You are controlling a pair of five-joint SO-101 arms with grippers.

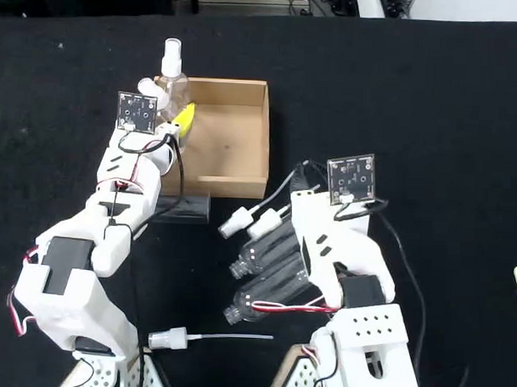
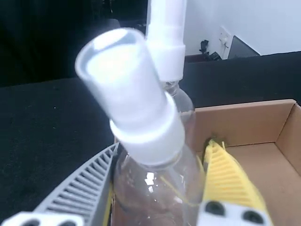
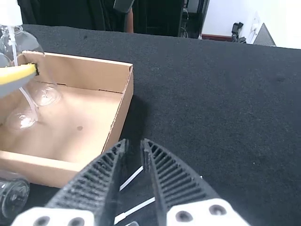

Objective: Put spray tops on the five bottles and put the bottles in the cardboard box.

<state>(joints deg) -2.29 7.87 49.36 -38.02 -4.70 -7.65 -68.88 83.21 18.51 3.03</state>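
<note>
Cardboard box (image 1: 235, 142) far corner: left gripper (image 1: 173, 116) is clamped on a capped bottle (image 2: 146, 141), base looks down inside, neck leaning out over the box wall. Right gripper (image 3: 134, 160) sits by the box's near wall, fingers a crack apart, empty.

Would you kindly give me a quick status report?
Left gripper shut on capped bottle, tilted at box corner. Right gripper empty. Standing bottle right beside it.

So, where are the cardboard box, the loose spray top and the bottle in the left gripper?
cardboard box (image 1: 230, 146): high view, bare floor.
loose spray top (image 1: 168, 337): high view, white head.
bottle (image 2: 155, 188): left wrist view, glass body.
</note>
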